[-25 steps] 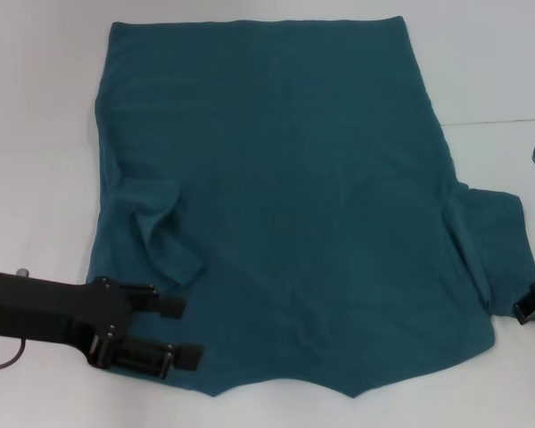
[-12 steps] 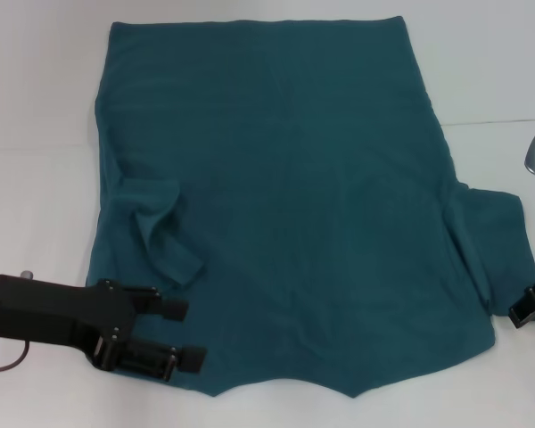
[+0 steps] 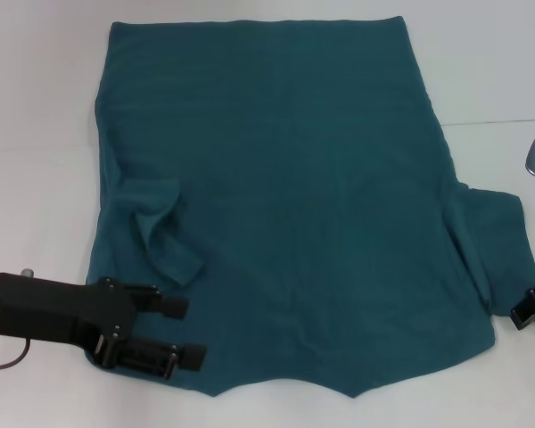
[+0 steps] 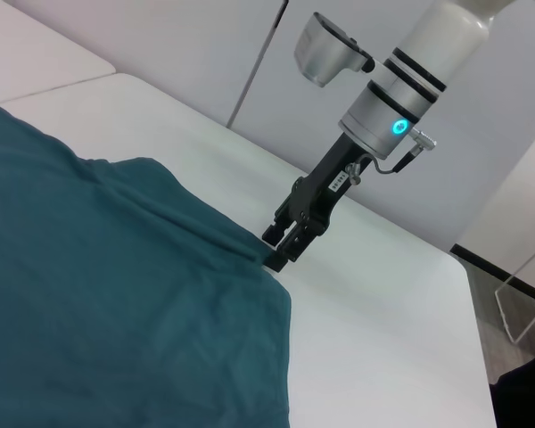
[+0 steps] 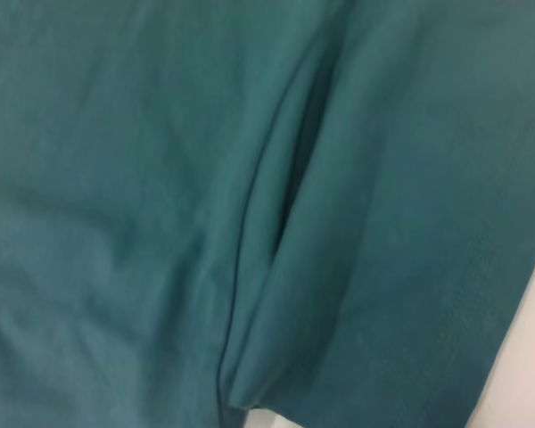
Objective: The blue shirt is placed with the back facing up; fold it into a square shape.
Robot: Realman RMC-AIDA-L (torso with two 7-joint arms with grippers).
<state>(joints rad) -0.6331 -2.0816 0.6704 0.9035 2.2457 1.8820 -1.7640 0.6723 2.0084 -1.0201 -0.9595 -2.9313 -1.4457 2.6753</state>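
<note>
Teal-blue cloth covered most of the white table (image 3: 36, 107): the blue shirt (image 3: 285, 205) lay flat, plain side up, hem at the far edge, shoulders toward the robot. In the head view its left sleeve was folded in and rumpled on the body, and its right sleeve lay spread outward.

At the near left corner, the left gripper (image 3: 190, 332) hung high over the shirt's shoulder, its two black fingers apart with nothing between them, the cloth under and beside the tips. The left wrist view did not show those fingers; it showed instead the far side of the shirt and the other arm standing over it.

At the right edge, the head view caught only the black tip of the right gripper (image 3: 530, 308) beside the spread sleeve. The left wrist view showed more: the right gripper (image 4: 281, 252) pointed down, its tips at the sleeve's edge where the cloth rose in a small ridge. Whether they gripped the cloth, I cannot tell. The right wrist view was filled with teal fabric and a long fold, a sliver of table at one corner.
</note>
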